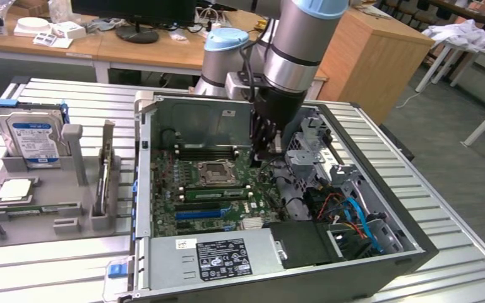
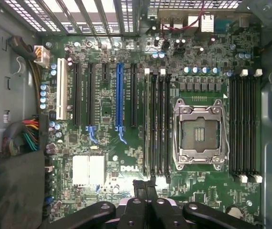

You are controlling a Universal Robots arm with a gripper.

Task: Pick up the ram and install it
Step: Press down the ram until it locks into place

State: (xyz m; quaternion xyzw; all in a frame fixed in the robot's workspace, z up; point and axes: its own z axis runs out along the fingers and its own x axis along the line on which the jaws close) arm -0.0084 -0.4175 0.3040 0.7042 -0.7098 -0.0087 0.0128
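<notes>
Silver-grey cyl. arm [image 1: 297,44] w/ pale-blue joint caps [image 1: 225,39], thin black cable [image 1: 244,66], black slim-fingered claw [image 1: 261,154].

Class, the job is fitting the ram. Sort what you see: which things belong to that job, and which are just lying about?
Job: ram, a green stick in a slot beside the CPU socket; gripper, shut, above the motherboard.
Lying about: hard drive and silver chip in the grey holder; white cloth at the back.
</notes>
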